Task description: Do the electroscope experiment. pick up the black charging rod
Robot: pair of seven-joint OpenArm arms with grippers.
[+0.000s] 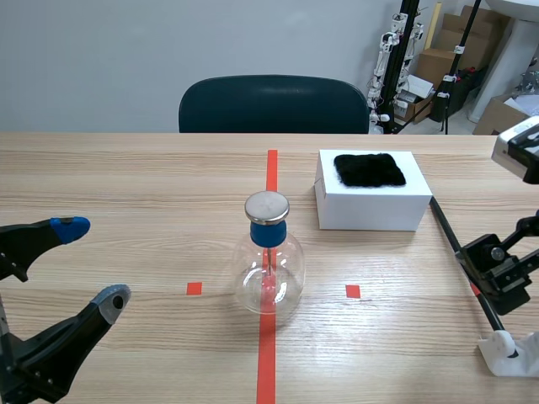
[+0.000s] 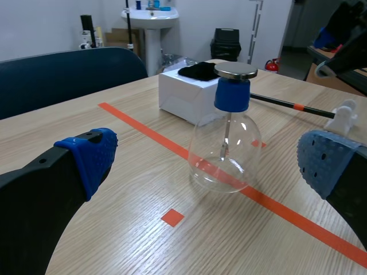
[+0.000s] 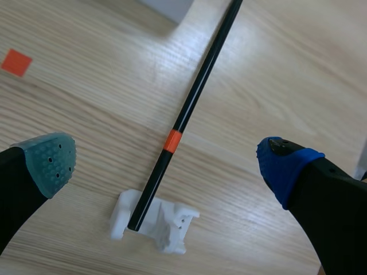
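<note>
You have a dark teal chair (image 1: 274, 103) standing at the far edge of the wooden table (image 1: 126, 185). Behind it, cardboard boxes (image 1: 431, 66) sit on the floor. A white pedestal basin (image 2: 150, 16) and a black bin (image 2: 225, 43) stand by the wall.

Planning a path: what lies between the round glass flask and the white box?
Nothing; the scene view shows bare wooden table between glass flask and white box.
</note>
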